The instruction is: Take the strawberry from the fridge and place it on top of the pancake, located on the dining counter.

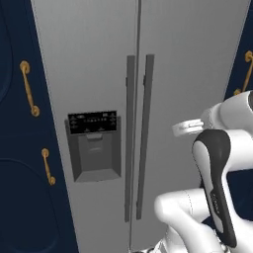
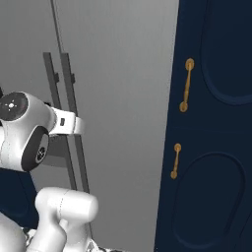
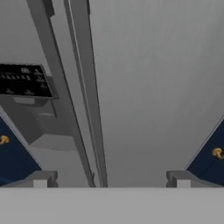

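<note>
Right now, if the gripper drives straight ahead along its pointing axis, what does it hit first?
Most likely the fridge's closed right door. The open gripper faces that grey panel, just right of the right door handle. Nothing shows between the fingertips and the door, though the gap is hard to judge.

We see the fridge (image 1: 94, 64) in plain grey with dark grey handles (image 1: 130, 138) and a black dispenser panel (image 1: 93, 122), flanked by navy cabinets (image 2: 216, 128) with gold handles (image 2: 186, 84)
</note>
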